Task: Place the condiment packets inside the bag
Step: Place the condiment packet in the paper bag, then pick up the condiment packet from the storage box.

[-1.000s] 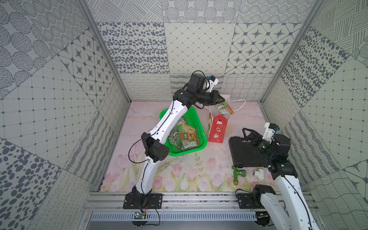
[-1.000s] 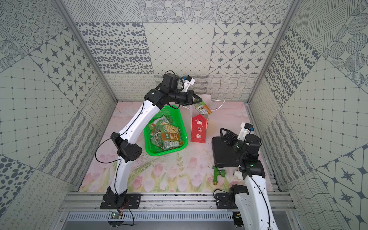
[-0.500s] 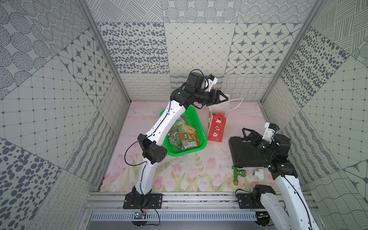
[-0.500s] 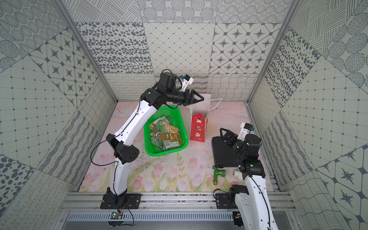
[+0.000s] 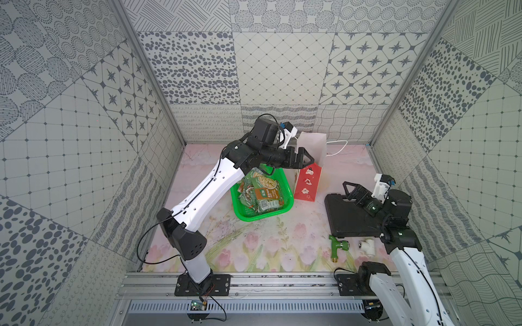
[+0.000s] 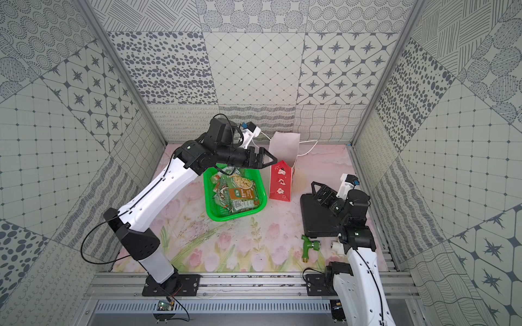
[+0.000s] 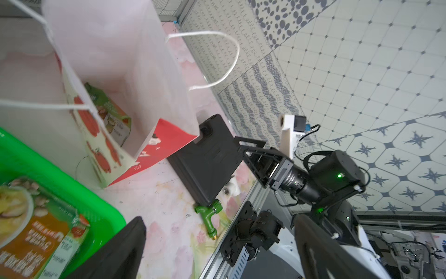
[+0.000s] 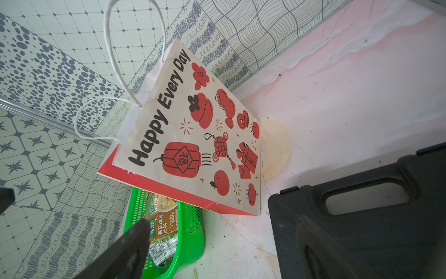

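The left pincer (image 5: pixel 308 161) is seen high up, right by the open top of the bag (image 5: pixel 306 183). Its jaws are spread wide and nothing is held between them. In the left wrist view the two dark fingers (image 7: pixel 120 253) are seen far apart.

The bag is stood on the flowery surface (image 5: pixel 254 248), just beside the green basket (image 5: pixel 262 216). Whether the two are touching cannot be told. Its front is red with small white figures, and white cord handles (image 5: pixel 337 146) are seen at its top. One packet (image 7: pixel 108 116) is seen inside the bag, low down against its white wall.

More condiment packets (image 5: pixel 264 193) are piled in the green basket. They are mostly green, with brown panels and food pictures.

The right pincer (image 5: pixel 351 190) is held above the black case (image 5: pixel 344 217), well apart from the bag. Its jaws are also spread wide, and nothing is gripped by them.

A green tap (image 5: pixel 337 247) and a small white pipe piece (image 5: pixel 367 245) are laid on the surface near the front edge of the black case.
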Controlling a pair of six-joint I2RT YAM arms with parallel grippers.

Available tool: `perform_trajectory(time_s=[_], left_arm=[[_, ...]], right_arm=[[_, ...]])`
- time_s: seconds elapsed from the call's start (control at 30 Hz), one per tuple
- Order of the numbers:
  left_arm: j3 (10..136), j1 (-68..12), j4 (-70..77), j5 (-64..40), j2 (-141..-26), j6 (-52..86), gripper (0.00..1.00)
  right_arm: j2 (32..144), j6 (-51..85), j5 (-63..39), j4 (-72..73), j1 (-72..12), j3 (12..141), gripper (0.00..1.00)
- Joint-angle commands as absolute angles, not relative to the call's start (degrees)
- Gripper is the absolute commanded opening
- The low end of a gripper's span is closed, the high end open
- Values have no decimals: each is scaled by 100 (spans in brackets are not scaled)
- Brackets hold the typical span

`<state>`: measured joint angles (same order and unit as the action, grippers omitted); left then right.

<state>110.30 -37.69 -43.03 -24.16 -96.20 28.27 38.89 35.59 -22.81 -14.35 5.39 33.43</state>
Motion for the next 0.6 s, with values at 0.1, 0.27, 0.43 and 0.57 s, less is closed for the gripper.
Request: perform_trajectory(time_s=[0.1,0.27,0.43,0.57], left_arm=[[8942,-3769,-3488,-1219,-8307,2719,100],[8065,-3662,-3275,-918,-7948,2914,99],[7362,-3390,-3162,-779,-7859,3318,100],[6697,-3049,-2793,-996,-7783,3848,99]], right_arm=[[4170,3753,-2684,-1274,453,3664,97],[4353,3458,-2208,-1220,-156,3633,97],[4362,3136,-1354,-1011,-767,3353,97],[4248,3067,-1049,-1004,-800,3204,97]])
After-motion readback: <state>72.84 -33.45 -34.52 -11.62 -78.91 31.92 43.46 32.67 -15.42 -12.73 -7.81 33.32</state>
